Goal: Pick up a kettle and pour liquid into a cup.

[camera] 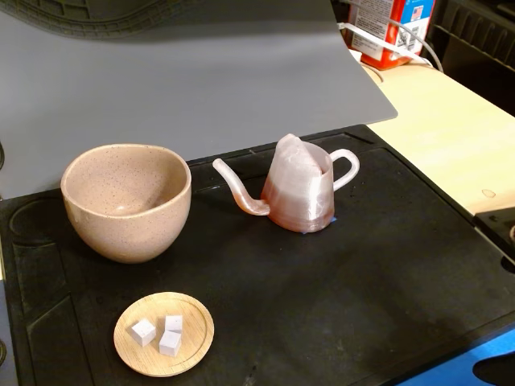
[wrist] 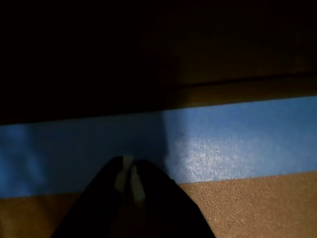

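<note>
Standing between kettle [camera: 298,189] and cup [camera: 127,201]: nothing; wooden dish [camera: 164,334] nearby; tool [wrist: 128,178] narrow.

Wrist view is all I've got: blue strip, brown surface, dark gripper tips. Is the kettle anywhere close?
Observer: Not in your view. In the fixed view the kettle stands upright on the black mat.
Operator: Where's the cup?
Observer: The cup is left of the kettle in the fixed view, and the spout points toward it.
Operator: Anything else on the mat?
Observer: A small wooden dish holding three white cubes, in front of the cup.
Operator: Gripper state?
Observer: The gripper looks shut, its tips together with nothing between them.
</note>
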Available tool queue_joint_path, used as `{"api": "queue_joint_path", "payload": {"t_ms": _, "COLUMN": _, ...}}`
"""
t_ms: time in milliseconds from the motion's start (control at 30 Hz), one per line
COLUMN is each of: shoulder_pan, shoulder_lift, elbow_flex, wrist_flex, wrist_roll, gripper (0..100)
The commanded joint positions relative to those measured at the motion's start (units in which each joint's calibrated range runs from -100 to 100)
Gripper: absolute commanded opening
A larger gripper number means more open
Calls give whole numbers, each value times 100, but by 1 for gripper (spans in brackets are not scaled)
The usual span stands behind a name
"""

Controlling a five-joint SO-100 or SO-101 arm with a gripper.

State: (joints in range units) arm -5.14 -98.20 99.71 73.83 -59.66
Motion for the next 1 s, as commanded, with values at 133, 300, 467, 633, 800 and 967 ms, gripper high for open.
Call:
{"api": "queue_joint_path", "payload": {"t_ms": 133, "shoulder_pan": 46, "shoulder_lift": -35, "elbow_flex": 11, "wrist_flex": -643, "wrist_roll": 2, "gripper": 1}}
{"api": "queue_joint_path", "payload": {"t_ms": 300, "shoulder_pan": -15, "shoulder_lift": 59, "elbow_flex": 11, "wrist_flex": -1663, "wrist_roll": 2, "gripper": 1}}
{"api": "queue_joint_path", "payload": {"t_ms": 467, "shoulder_pan": -15, "shoulder_lift": 1160, "elbow_flex": 20, "wrist_flex": -3479, "wrist_roll": 2, "gripper": 1}}
{"api": "queue_joint_path", "payload": {"t_ms": 633, "shoulder_pan": 31, "shoulder_lift": 2192, "elbow_flex": 20, "wrist_flex": -5537, "wrist_roll": 2, "gripper": 1}}
{"api": "queue_joint_path", "payload": {"t_ms": 800, "shoulder_pan": 54, "shoulder_lift": 3276, "elbow_flex": -270, "wrist_flex": -7309, "wrist_roll": 627, "gripper": 1}}
{"api": "queue_joint_path", "payload": {"t_ms": 967, "shoulder_pan": 54, "shoulder_lift": 4223, "elbow_flex": -1123, "wrist_flex": -7309, "wrist_roll": 742, "gripper": 12}}
